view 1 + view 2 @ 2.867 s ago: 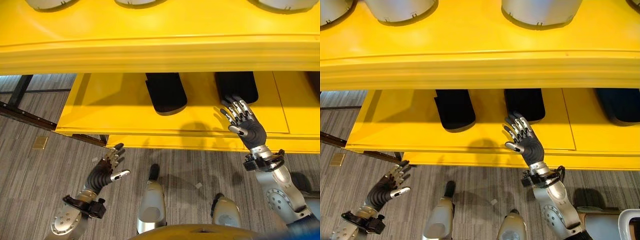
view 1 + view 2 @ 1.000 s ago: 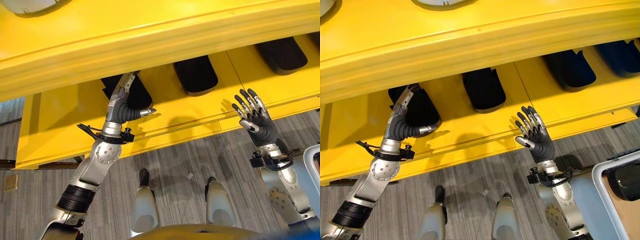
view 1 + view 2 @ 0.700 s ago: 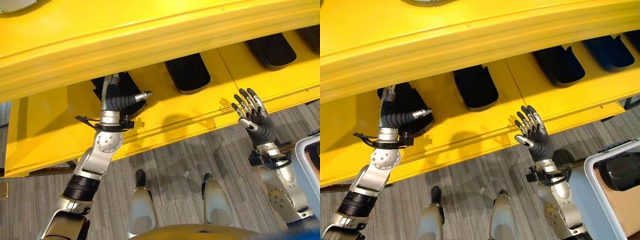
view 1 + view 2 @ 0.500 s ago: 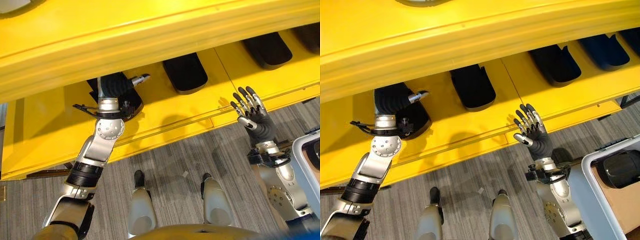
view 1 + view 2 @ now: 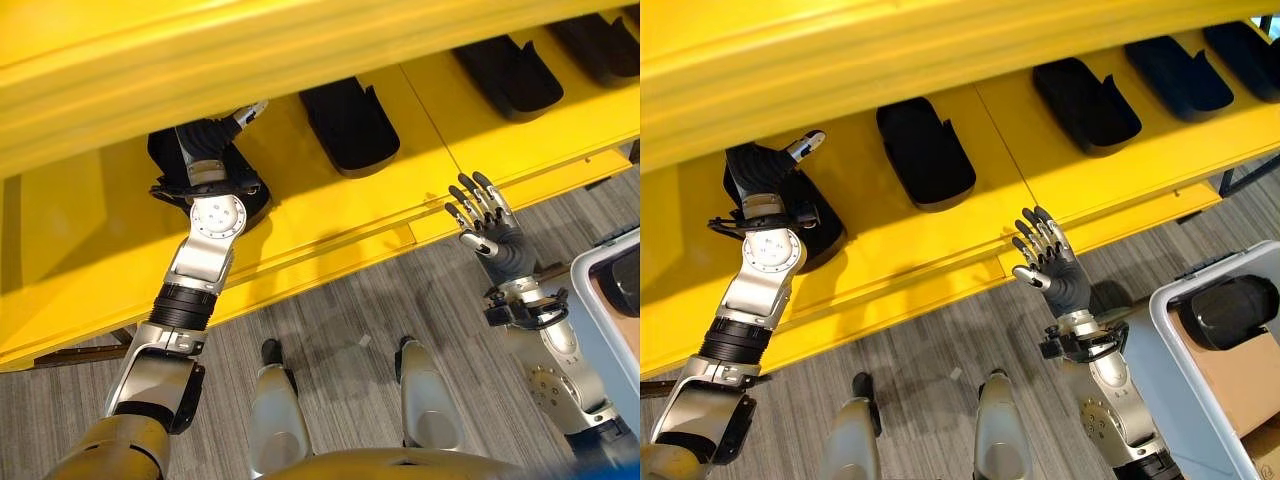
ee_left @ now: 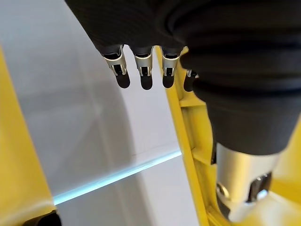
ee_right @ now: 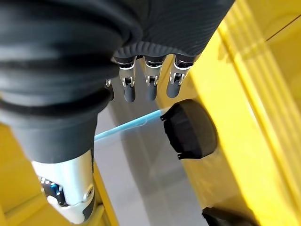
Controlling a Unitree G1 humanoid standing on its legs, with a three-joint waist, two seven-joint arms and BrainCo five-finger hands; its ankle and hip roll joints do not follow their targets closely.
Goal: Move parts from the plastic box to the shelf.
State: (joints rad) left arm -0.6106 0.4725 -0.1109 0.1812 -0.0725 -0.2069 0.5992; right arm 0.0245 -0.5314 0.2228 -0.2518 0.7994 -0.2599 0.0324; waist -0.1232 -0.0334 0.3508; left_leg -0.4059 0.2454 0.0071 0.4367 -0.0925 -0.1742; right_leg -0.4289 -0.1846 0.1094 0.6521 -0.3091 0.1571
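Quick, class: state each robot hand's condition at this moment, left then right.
Left hand: over a black part on the yellow shelf; grip cannot be told.
Right hand: open, fingers spread, holding nothing.

A row of black moulded parts lies on the lower board of the yellow shelf (image 5: 940, 250), each an oblong, rounded shell with its long axis running from the front edge towards the back. The leftmost black part (image 5: 820, 235), at about 10 o'clock, is partly covered. The second black part (image 5: 925, 152) sits near 12 o'clock, a third (image 5: 1085, 105) at 1 o'clock, and two more (image 5: 1178, 77) beyond. In the grey plastic box (image 5: 1165, 325), at 4 o'clock, rests another black part (image 5: 1227, 310).
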